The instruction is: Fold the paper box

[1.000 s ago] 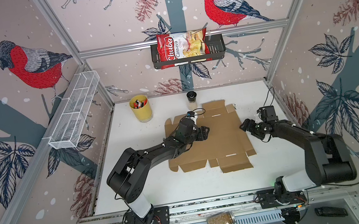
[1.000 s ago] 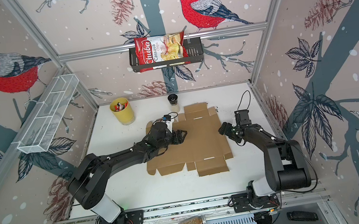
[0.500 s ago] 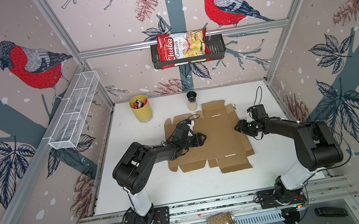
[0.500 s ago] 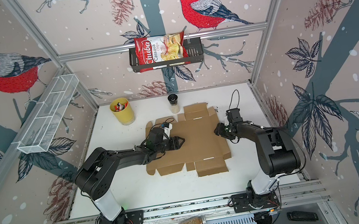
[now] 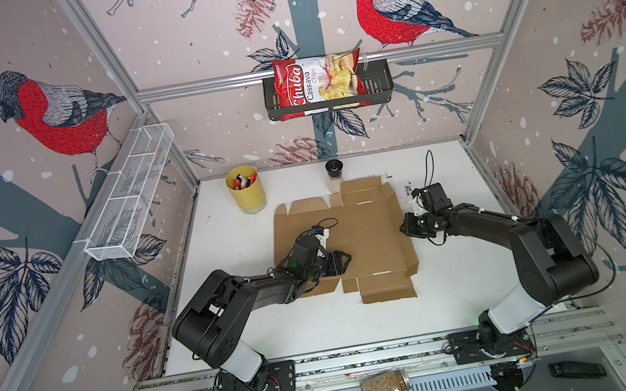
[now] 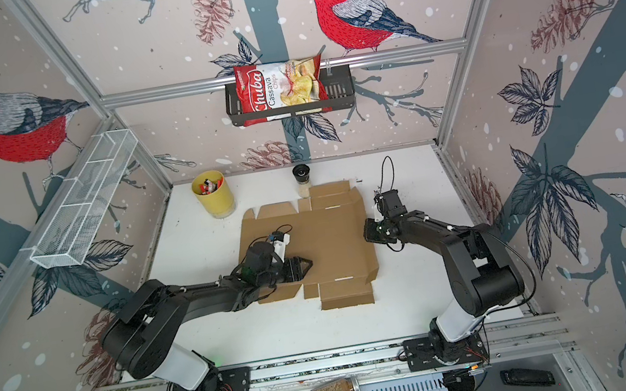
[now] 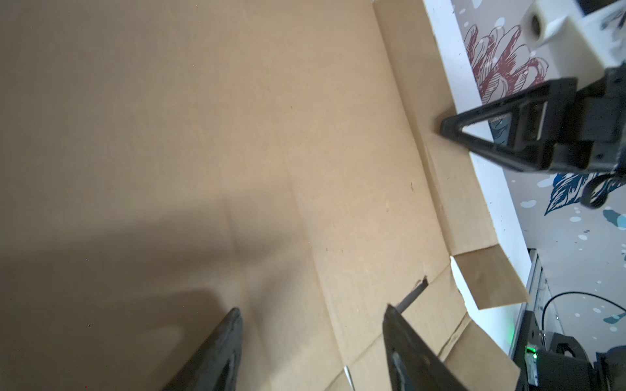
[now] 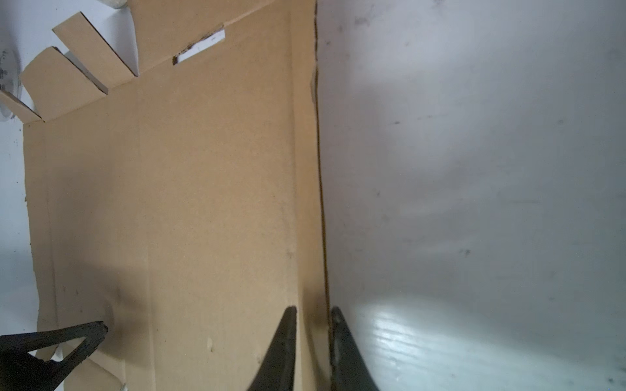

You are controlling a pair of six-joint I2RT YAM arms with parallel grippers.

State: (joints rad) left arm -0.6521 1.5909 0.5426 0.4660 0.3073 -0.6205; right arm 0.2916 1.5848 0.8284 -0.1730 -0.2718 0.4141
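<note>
Both top views: paper box (image 5: 355,236) flat, frame middle, on white table (image 5: 465,300). Above-left, yellow cup (image 5: 248,200) holds red, black sticks (image 5: 243,181). At top, black basket (image 5: 381,85) holds chips bag (image 5: 317,82).
Left wrist: left gripper (image 7: 311,338) wide open, empty, over box.
Right wrist: right gripper (image 8: 313,338) pinches box edge.

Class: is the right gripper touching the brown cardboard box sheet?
Touching. In the right wrist view the right gripper pinches the brown cardboard box sheet at its edge.

red chips bag (image 5: 318,84), upper centre of frame, in black wall basket (image 5: 379,85): white script "chuba", then "cassava chips" beside it; finer print too small; same in both top views
</note>
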